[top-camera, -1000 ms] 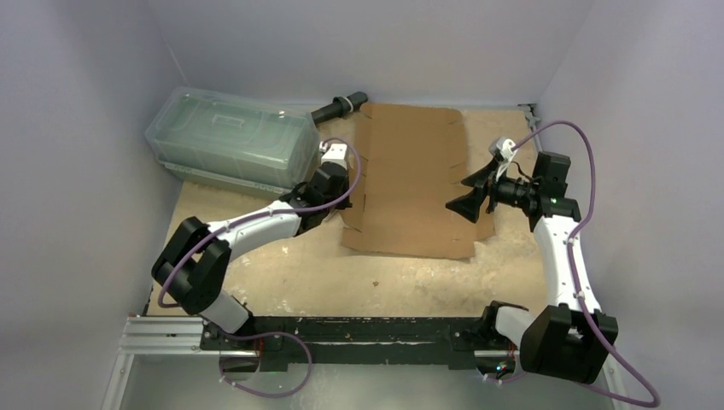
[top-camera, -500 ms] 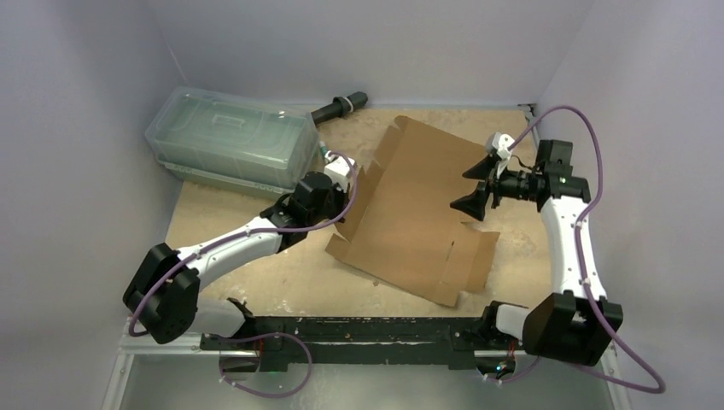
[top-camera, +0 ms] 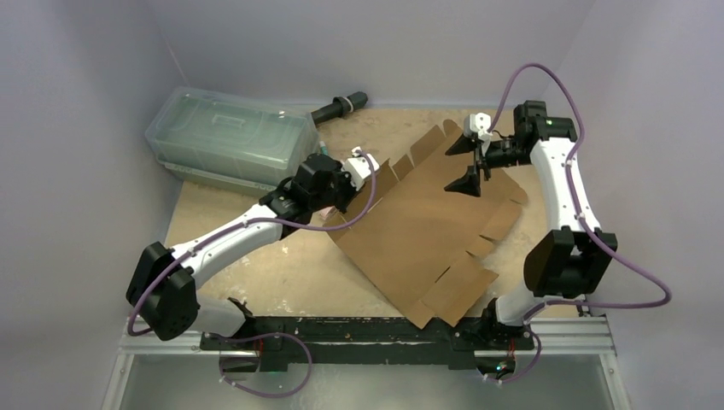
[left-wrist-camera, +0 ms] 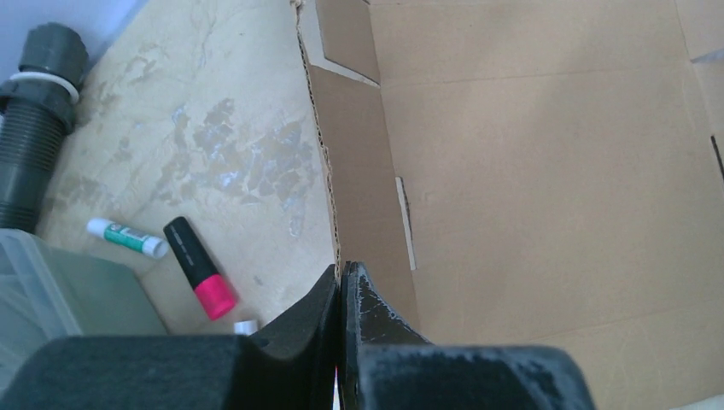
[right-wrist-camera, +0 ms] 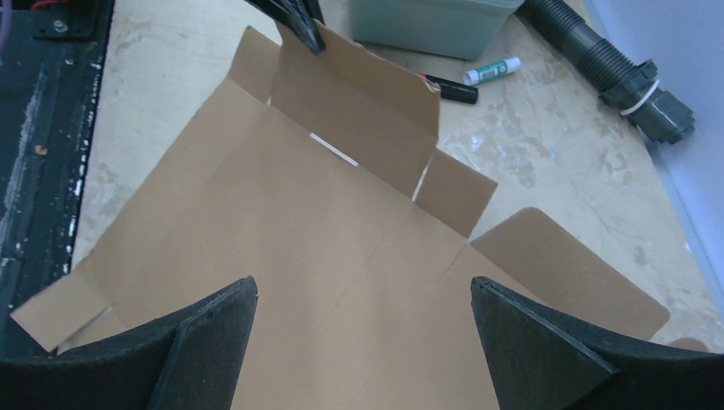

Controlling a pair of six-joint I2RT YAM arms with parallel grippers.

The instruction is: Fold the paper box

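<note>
The paper box [top-camera: 427, 226] is a flat brown cardboard sheet with flaps and tabs, lying diagonally across the table. My left gripper [top-camera: 357, 169] is shut on the edge of its left side flap [left-wrist-camera: 363, 196], which stands raised; the flap also shows upright in the right wrist view [right-wrist-camera: 359, 115]. My right gripper [top-camera: 465, 162] is open and empty, hovering above the sheet's far right part [right-wrist-camera: 341, 256].
A clear greenish lidded container [top-camera: 230, 137] stands at the back left. A dark grey pipe [top-camera: 340, 107] lies behind it. A pink-and-black marker [left-wrist-camera: 199, 266] and a white glue stick [left-wrist-camera: 126, 237] lie by the container. The black base rail [top-camera: 341, 329] runs along the near edge.
The left gripper pulled the sheet round, so it now lies diagonally with one corner at the near rail and its left flap raised. The right arm moved back and up, staying open.
</note>
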